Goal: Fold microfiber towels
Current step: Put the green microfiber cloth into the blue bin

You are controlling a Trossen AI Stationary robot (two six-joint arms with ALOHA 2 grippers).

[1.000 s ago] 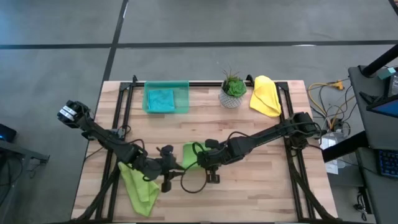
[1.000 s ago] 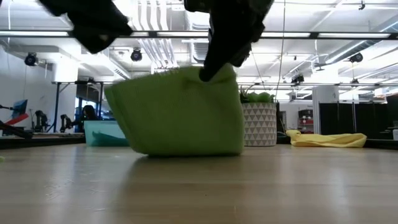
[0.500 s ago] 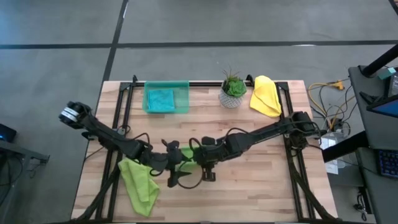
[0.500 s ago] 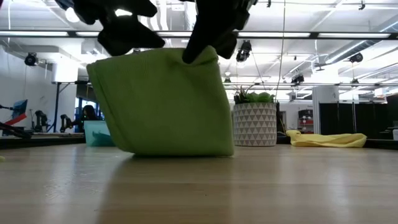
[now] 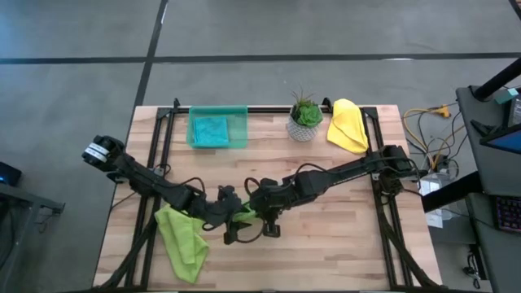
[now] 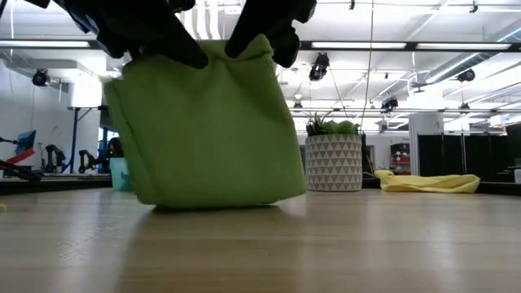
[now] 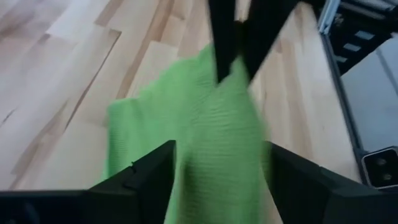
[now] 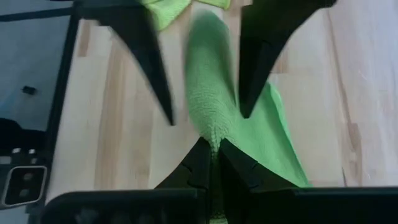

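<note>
Pinching the top edge of a lime green towel [image 5: 247,213] between the closed fingers of my right gripper [image 5: 262,213], I hold it lifted so it hangs down to the wooden table [image 5: 342,244], in front of the potted plant [image 5: 305,115] and well apart from it. My left gripper [image 5: 236,221] sits at the same raised edge with its fingers [image 7: 140,180] spread wide on either side of the cloth, not clamped on it. From the plant, the yellow towel [image 5: 348,124] lies just beside it, the teal towel [image 5: 210,129] rests in the green tray [image 5: 237,118] along the same edge, and the second lime green towel [image 5: 183,242] lies crumpled by the near corner.
</note>
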